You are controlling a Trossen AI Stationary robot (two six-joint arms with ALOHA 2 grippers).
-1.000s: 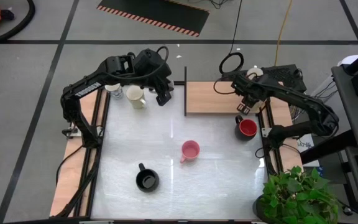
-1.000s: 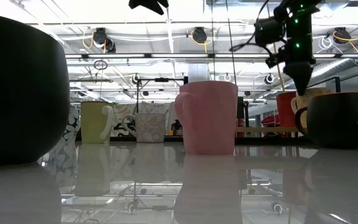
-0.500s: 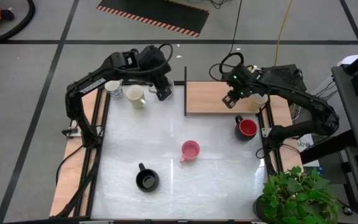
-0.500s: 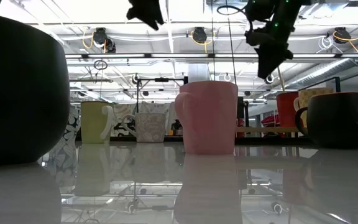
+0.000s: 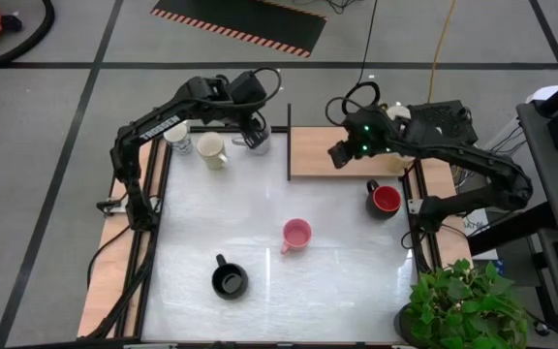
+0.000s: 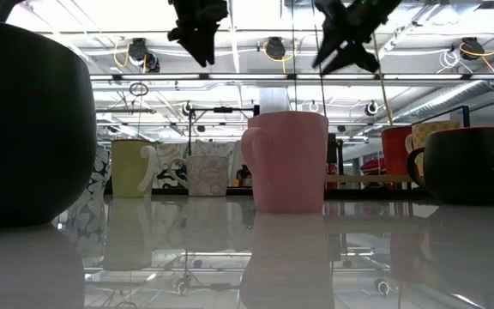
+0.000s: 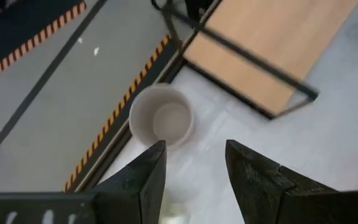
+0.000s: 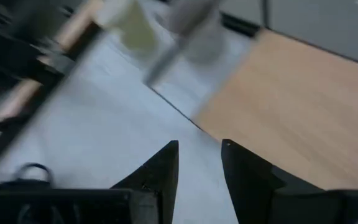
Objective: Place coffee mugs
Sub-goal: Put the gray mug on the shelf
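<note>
**A:** Where do your hands stand? I see the left hand (image 5: pixel 256 139) in the upper middle of the high view, above a pale grey mug (image 7: pixel 162 116) at the bench's far edge; its fingers (image 7: pixel 143 174) are spread with nothing between them.

**B:** And the right hand (image 5: pixel 340 153) hangs over the wooden shelf (image 5: pixel 318 155), right of centre; its fingers (image 8: pixel 160 168) stand a little apart and carry nothing.

**A:** The mugs are scattered; a cream mug (image 5: pixel 211 150) and a white mug with blue marks (image 5: pixel 177 141) sit upper left; the pink mug (image 5: pixel 295 235) is mid-bench; the black mug (image 5: pixel 230 281) is lower left; a red-lined mug (image 5: pixel 385 199) stands just beside the shelf at right.

**B:** Which step is yours, I'd judge? Reaching with the left for the grey mug; it is not yet framed between your fingers.

**A:** Then line up with it before coming down; straddle one wall of the rim rather than the whole cup; I cannot tell where its handle points, so turn the wrist only once you see it; close gently, since glazed ceramic will likely slip.
</note>
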